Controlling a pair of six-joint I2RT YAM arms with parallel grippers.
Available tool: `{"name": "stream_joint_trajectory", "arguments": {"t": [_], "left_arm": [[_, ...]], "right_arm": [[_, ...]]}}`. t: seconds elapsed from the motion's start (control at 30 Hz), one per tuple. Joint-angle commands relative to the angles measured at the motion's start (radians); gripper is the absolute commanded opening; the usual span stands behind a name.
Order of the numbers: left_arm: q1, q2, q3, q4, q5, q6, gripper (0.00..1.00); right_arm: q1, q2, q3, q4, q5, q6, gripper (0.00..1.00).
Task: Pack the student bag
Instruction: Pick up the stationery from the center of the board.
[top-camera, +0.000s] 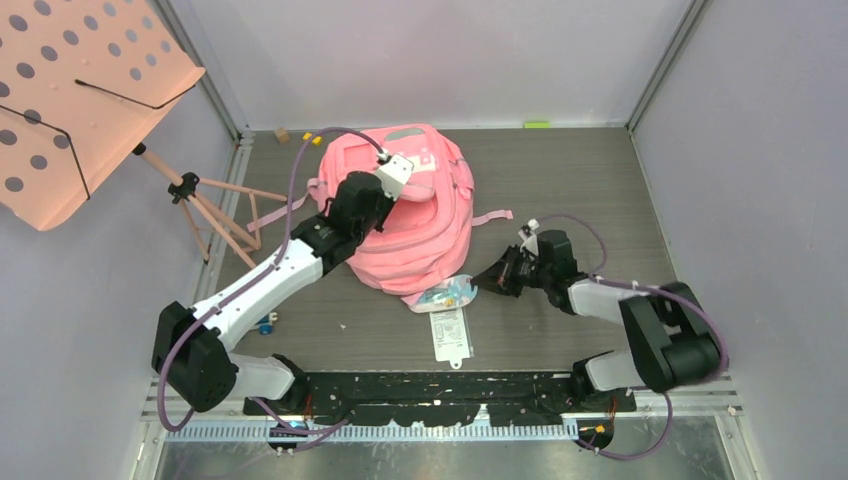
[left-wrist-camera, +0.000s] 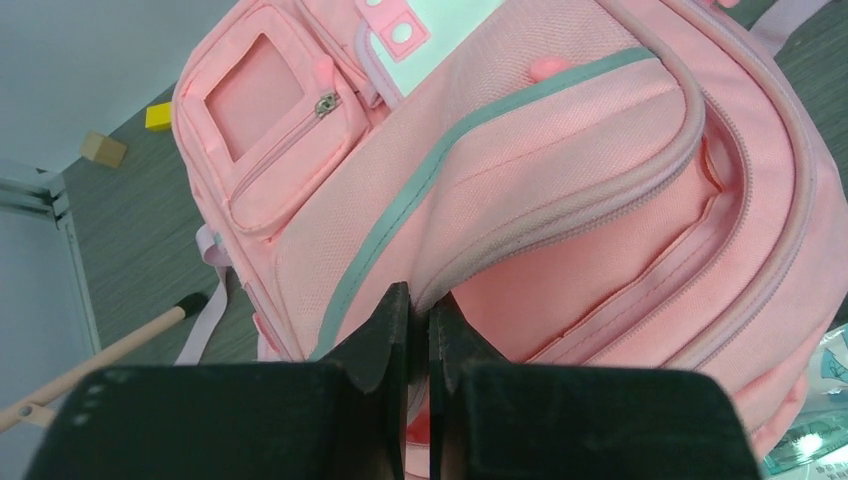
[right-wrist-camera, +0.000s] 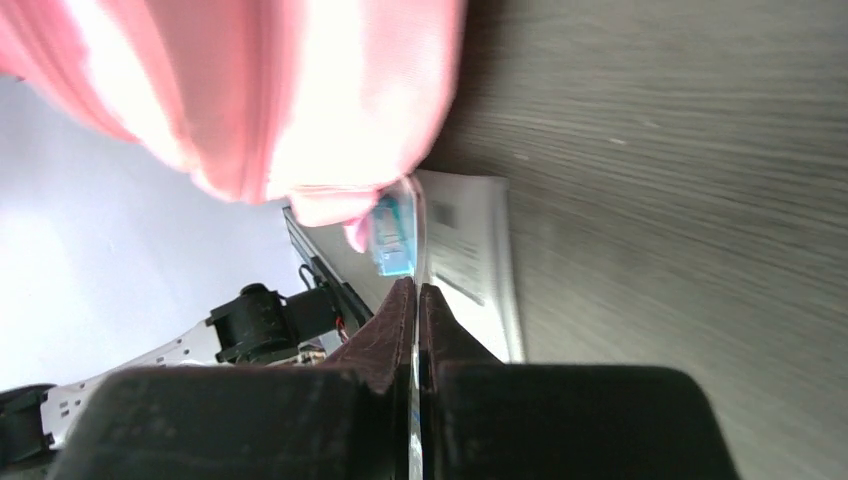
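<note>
A salmon-pink perforated music stand (top-camera: 80, 100) stands on its tripod at the far left, its legs on the work surface. Beside it, the left arm reaches diagonally over the student bag (top-camera: 430, 230), which lies front-up in the middle of the table, slightly left of centre. The left gripper (left-wrist-camera: 420, 300) has its jaws nearly together, and the piped rim of a front pocket runs into the narrow gap between them. It appears to pinch that rim, probably to lift the flap and open the pocket for packing. A clear packet (top-camera: 447, 293) of blue-green items touches the bag's near edge, and a white card (top-camera: 450, 335) lies just beside it. To the right, the right gripper (right-wrist-camera: 412, 290) lies low near the packet, jaws pressed together on its thin clear edge. The table (top-camera: 560, 180) is dark grey wood-grain. Pale grey walls enclose it on three sides. A small wooden block (top-camera: 283, 135) sits at the back edge.
</note>
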Motion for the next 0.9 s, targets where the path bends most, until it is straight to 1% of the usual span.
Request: {"name": "stream_joint_trajectory", "arguments": {"t": [0.0, 0.03, 0.07, 0.13, 0.2, 0.33, 0.6, 0.73, 0.87], "left_arm": [[0.072, -0.027, 0.119, -0.006, 0.012, -0.08, 0.0], [0.081, -0.028, 0.123, -0.01, 0.02, -0.084, 0.0], [0.091, -0.03, 0.125, -0.014, 0.026, -0.089, 0.0], [0.103, -0.031, 0.133, -0.024, 0.033, -0.097, 0.0], [0.125, -0.03, 0.144, -0.038, 0.04, -0.114, 0.0], [0.172, -0.021, 0.165, -0.064, 0.074, -0.156, 0.0], [0.189, -0.008, 0.173, -0.071, 0.158, -0.167, 0.0], [0.19, -0.002, 0.177, -0.077, 0.179, -0.166, 0.0], [0.19, 0.002, 0.178, -0.075, 0.242, -0.197, 0.0]], "right_arm": [[0.002, -0.242, 0.082, -0.151, 0.107, -0.035, 0.0], [0.0, -0.275, 0.12, -0.205, 0.124, -0.055, 0.01], [0.0, -0.34, 0.14, -0.3, 0.16, -0.097, 0.01], [-0.001, -0.418, 0.202, -0.442, 0.209, -0.153, 0.0], [-0.001, -0.472, 0.256, -0.546, 0.247, -0.191, 0.0], [-0.004, -0.525, 0.328, -0.643, 0.268, -0.218, 0.01], [-0.004, -0.557, 0.401, -0.637, 0.26, -0.152, 0.01], [-0.002, -0.574, 0.42, -0.57, 0.245, -0.074, 0.01], [0.011, -0.564, 0.434, -0.492, 0.238, 0.003, 0.01]]}}
